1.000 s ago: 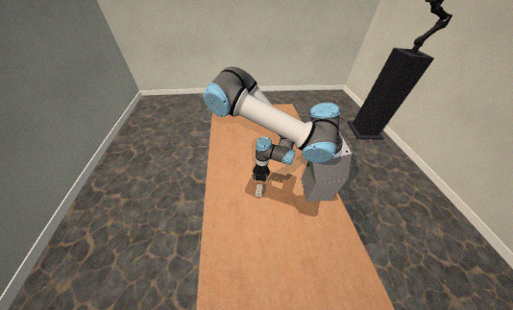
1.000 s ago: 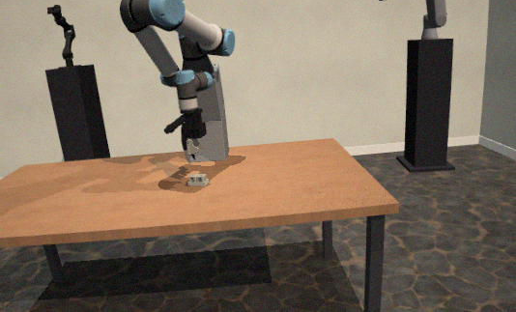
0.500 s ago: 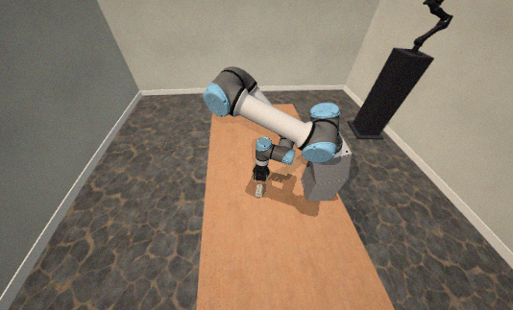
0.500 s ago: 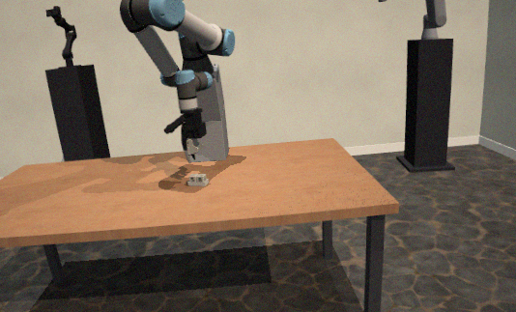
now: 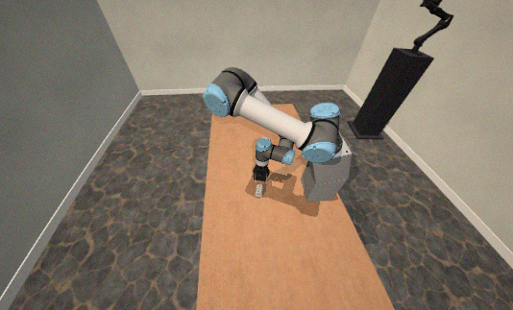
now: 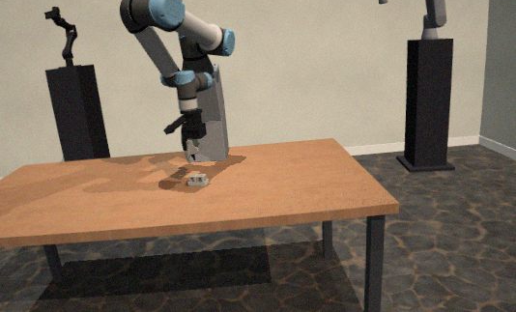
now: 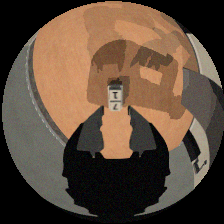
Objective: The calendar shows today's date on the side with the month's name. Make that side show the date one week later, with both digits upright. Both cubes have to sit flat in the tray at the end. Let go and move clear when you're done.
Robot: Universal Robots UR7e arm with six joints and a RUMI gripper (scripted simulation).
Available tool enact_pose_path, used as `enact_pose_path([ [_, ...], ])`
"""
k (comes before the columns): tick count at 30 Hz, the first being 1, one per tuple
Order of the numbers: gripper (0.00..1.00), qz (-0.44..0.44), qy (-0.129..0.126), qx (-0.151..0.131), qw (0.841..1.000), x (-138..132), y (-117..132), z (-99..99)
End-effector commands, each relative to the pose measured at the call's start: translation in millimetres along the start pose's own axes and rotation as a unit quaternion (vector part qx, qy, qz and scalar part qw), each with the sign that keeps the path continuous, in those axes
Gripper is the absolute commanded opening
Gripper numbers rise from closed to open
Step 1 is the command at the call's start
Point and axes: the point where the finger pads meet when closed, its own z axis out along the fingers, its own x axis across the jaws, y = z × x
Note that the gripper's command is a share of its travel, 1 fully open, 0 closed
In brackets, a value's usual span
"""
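The small pale calendar (image 5: 258,190) stands on the table in the top view. The exterior view shows its tray (image 6: 198,184) with two cubes (image 6: 194,178) (image 7: 115,94) side by side in it. In the wrist view the top faces carry dark marks like a 1 and a 7; the 7 looks upside down. The side with the month's name and the front digits cannot be read. My gripper (image 5: 260,180) (image 6: 191,159) (image 7: 115,106) is partly open, its fingers apart with nothing between them. It points down above the table, behind the calendar in the exterior view.
The wooden table (image 5: 250,258) (image 6: 290,183) carries the arm's shadow around the calendar. The grey arm pedestal (image 5: 327,178) (image 6: 219,134) stands right of the gripper in the top view. Black pedestals (image 5: 394,92) (image 6: 429,105) with other arms stand away from the table.
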Motion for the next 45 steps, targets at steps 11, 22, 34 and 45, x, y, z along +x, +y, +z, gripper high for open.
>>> enact_pose_path([
  [11,0.29,-0.001,-0.002,0.000,1.000,-1.4,0.5,14.1],
  [22,0.29,-0.001,-0.002,0.000,1.000,-1.4,0.5,31.5],
  [34,0.29,-0.001,-0.002,0.000,1.000,-1.4,0.6,45.0],
  [45,0.29,0.000,-0.002,0.000,1.000,-1.5,0.1,50.4],
])
